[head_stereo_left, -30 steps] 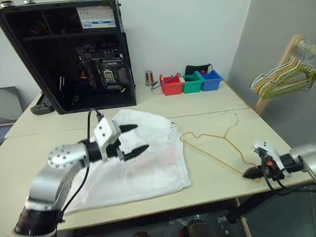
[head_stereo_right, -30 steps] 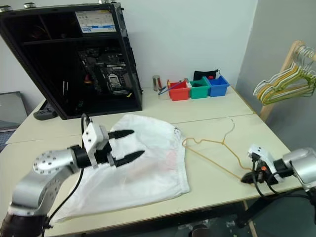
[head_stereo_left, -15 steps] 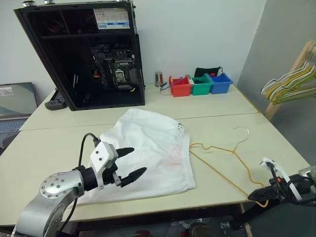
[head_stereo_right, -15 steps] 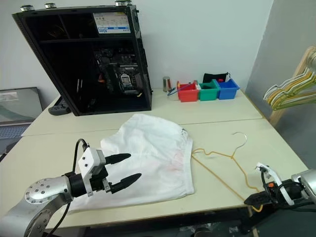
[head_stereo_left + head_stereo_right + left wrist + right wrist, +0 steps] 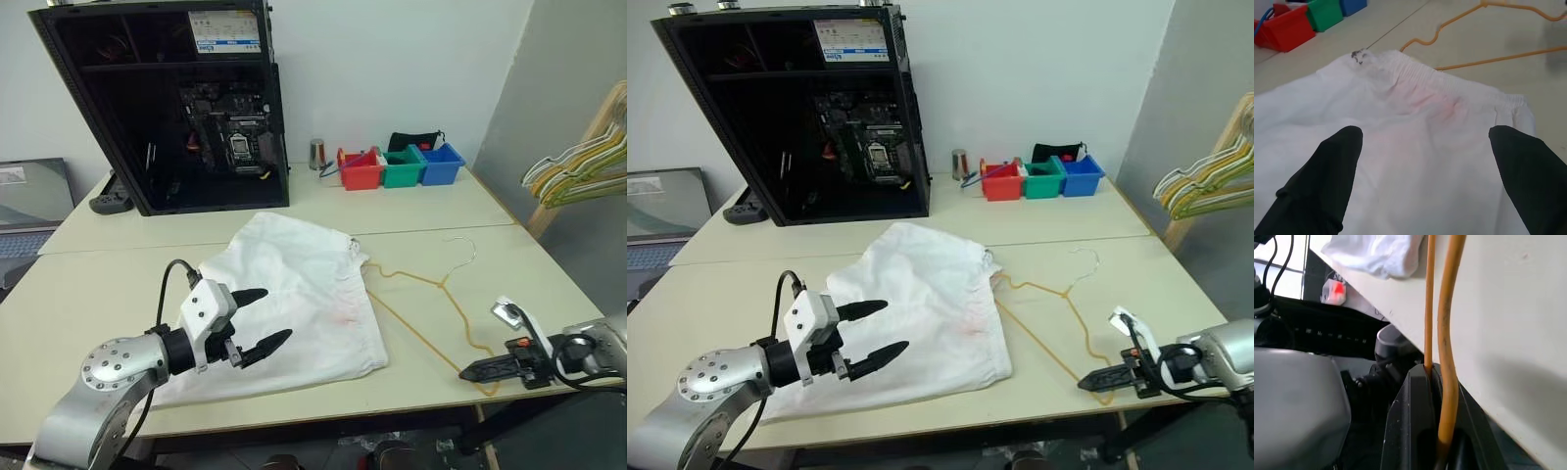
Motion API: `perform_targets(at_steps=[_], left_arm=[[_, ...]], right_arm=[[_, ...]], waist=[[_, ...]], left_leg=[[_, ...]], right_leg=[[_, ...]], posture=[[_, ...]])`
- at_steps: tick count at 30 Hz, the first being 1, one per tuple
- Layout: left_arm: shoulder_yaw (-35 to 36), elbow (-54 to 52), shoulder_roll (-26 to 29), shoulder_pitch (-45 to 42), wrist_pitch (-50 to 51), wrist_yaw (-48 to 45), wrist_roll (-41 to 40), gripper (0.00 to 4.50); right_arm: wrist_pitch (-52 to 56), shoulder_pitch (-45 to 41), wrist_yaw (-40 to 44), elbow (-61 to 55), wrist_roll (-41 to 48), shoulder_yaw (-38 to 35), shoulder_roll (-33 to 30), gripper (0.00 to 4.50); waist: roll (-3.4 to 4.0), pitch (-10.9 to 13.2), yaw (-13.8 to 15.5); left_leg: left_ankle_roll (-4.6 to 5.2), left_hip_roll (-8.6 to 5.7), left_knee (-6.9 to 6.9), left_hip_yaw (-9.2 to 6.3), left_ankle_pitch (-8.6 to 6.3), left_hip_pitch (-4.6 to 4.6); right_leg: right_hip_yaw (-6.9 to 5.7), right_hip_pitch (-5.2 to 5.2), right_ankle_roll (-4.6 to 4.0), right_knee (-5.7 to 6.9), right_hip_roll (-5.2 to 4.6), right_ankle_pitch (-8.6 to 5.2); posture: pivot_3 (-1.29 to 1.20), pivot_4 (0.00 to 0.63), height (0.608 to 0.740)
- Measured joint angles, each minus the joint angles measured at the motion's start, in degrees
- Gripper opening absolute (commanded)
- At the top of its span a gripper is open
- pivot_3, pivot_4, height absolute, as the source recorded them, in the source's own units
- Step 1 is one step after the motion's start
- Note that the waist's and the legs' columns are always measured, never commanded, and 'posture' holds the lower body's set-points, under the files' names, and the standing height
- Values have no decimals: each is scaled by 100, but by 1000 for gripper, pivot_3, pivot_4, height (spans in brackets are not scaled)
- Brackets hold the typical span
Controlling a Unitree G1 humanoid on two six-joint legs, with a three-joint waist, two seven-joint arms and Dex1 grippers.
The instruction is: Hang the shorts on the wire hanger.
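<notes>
Dragged leftward: wire hanger (image 5: 427,294) pinched by right end effector (image 5: 474,372).

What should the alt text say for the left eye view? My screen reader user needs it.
White shorts lie flat on a beige table, with a thin orange wire hanger beside them. The right gripper is shut on the hanger's corner at the table's near edge, and the left gripper hangs open over the shorts. Behind stand an open computer case and red, green and blue bins.

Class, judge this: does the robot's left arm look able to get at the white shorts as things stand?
Probably yes: the left gripper hovers open right over the shorts, with nothing between them.
</notes>
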Motion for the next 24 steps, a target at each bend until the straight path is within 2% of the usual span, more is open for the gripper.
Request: perform_targets(at_steps=[7,14,20,24], left_arm=[[4,6,31,7,-25,-67,44,4418],[-45,17,30,18,-148,-94,113,4418],[-62,73,31,-64,-223,-107,141,4418],[-65,88,59,-87,-246,-131,164,4418]], right_arm=[[192,-41,-277,237,95,40,153,0],[336,-682,-744,612,201,15,1035,0],[307,-937,-1017,1044,191,9,1429,0],[379,-1321,-1588,1809,176,-581,1998,0]], waist=[[19,13,45],[25,21,35],[19,14,84],[1,3,31]], left_leg=[[-1,-2,-4,0,-1,-5],[-1,4,-7,-3,-1,-7],[-4,0,-10,-4,-4,-20],[-5,7,-11,4,-5,-10]], right_leg=[[1,-1,29,-15,-3,17],[-2,1,9,-34,3,6],[0,1,41,-55,0,25],[1,1,27,-53,2,26]], posture=[[7,34,740],[12,29,740],[21,23,740],[19,3,740]])
